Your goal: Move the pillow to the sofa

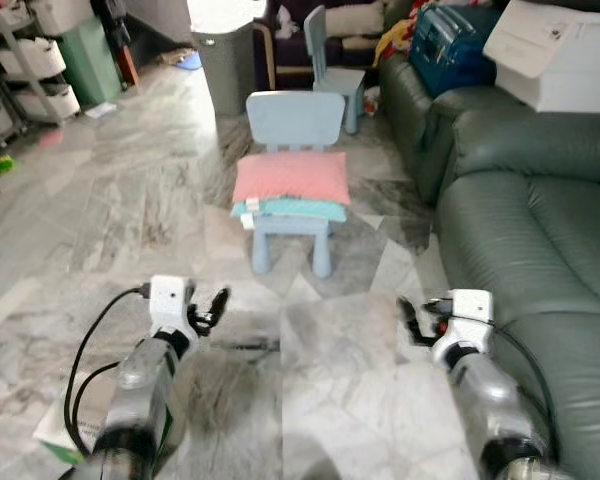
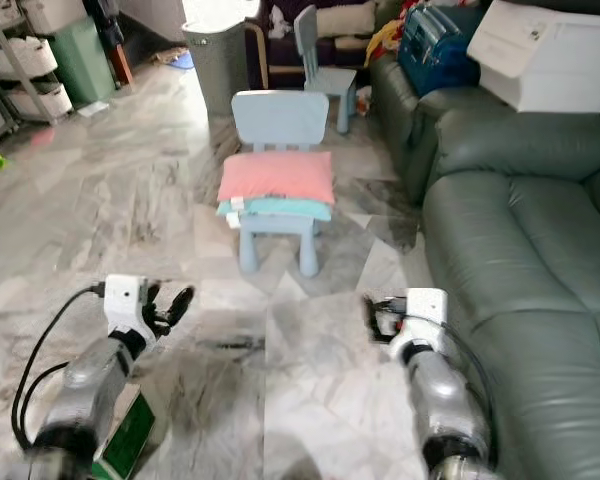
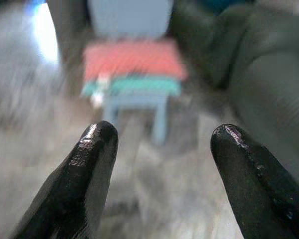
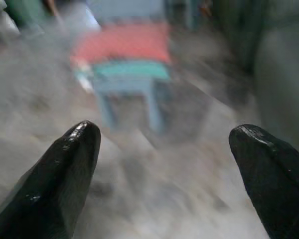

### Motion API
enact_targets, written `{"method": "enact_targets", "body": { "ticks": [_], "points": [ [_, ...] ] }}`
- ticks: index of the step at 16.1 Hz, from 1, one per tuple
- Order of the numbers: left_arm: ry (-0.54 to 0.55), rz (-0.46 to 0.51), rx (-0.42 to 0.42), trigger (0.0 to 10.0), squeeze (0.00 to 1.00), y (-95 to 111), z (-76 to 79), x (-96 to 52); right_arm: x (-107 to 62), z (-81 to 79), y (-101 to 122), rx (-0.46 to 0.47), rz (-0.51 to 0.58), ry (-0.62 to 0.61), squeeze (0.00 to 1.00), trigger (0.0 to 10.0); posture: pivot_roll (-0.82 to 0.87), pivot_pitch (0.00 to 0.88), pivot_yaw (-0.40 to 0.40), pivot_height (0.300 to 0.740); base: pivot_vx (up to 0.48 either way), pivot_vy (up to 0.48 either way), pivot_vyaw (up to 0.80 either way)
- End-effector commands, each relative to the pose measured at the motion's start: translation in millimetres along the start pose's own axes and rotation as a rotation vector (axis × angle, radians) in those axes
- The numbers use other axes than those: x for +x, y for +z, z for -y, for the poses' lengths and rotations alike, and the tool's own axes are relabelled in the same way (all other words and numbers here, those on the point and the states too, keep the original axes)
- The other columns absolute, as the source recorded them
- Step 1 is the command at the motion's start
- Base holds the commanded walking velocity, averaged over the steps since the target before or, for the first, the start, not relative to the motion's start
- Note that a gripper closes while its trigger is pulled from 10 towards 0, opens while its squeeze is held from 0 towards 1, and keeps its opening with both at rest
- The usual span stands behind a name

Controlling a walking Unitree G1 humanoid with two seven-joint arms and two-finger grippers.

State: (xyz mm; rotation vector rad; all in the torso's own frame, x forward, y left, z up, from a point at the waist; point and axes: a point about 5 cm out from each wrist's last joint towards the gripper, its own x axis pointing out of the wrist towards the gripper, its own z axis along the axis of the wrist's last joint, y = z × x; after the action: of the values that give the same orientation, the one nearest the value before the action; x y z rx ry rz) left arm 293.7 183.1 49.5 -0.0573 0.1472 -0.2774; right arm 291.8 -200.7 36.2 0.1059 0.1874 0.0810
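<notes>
Claws both spread and empty: left claw [image 1: 212, 305], right claw [image 1: 412, 322], well short. Pink pillow [image 1: 291, 178] on blue chair [image 1: 292, 120], atop teal cushion [image 1: 290, 210]. Approach square; grip pink only; sofa [image 1: 525, 230] right.

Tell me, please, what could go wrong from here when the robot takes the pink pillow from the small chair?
1. The pink pillow lies on a teal pillow; a deep grip may lift both.
2. The small blue chair looks light and could tip if pushed.
3. The left gripper and right gripper, jaws open, are well short of it, so the robot must step closer.
</notes>
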Motion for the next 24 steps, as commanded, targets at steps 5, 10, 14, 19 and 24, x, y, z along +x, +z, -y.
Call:
{"method": "enact_targets", "body": {
  "ticks": [5, 10, 14, 19, 24],
  "points": [
    [-0.014, 0.058, -0.031, 10.0, 0.0, 5.1, 10.8, -45.5, -52.6, -11.9, 25.8, -0.147, 0.137, 0.068, 0.0, 10.0, -0.14, 0.0, 0.061, 0.74, 0.0, 0.0, 0.0],
    [0.02, 0.086, -0.045, 10.0, 0.0, 25.1, 1.9, -41.1, -52.6, -4.4, 48.0, -0.155, 0.145, -0.002, 0.0, 10.0, -0.14, 0.0, 0.054, 0.74, 0.0, 0.0, 0.0],
    [0.076, 0.106, -0.101, 10.0, 0.0, 37.8, -10.1, -40.4, -55.7, -11.9, 62.5, -0.054, 0.155, 0.072, 0.0, 10.0, -0.15, 0.0, 0.062, 0.74, 0.0, 0.0, 0.0],
    [0.077, 0.12, -0.14, 10.0, 0.0, 42.7, -5.0, -36.6, -54.5, -7.4, 69.0, -0.131, 0.158, -0.012, 0.0, 10.0, -0.16, 0.0, 0.058, 0.74, 0.0, 0.0, 0.0],
    [0.089, 0.102, -0.168, 10.0, 0.0, 41.8, -5.0, -36.9, -55.3, -11.8, 70.6, -0.133, 0.135, 0.037, 0.0, 10.0, -0.16, 0.0, 0.055, 0.74, 0.218, 0.0, 0.0]
  ]
}}
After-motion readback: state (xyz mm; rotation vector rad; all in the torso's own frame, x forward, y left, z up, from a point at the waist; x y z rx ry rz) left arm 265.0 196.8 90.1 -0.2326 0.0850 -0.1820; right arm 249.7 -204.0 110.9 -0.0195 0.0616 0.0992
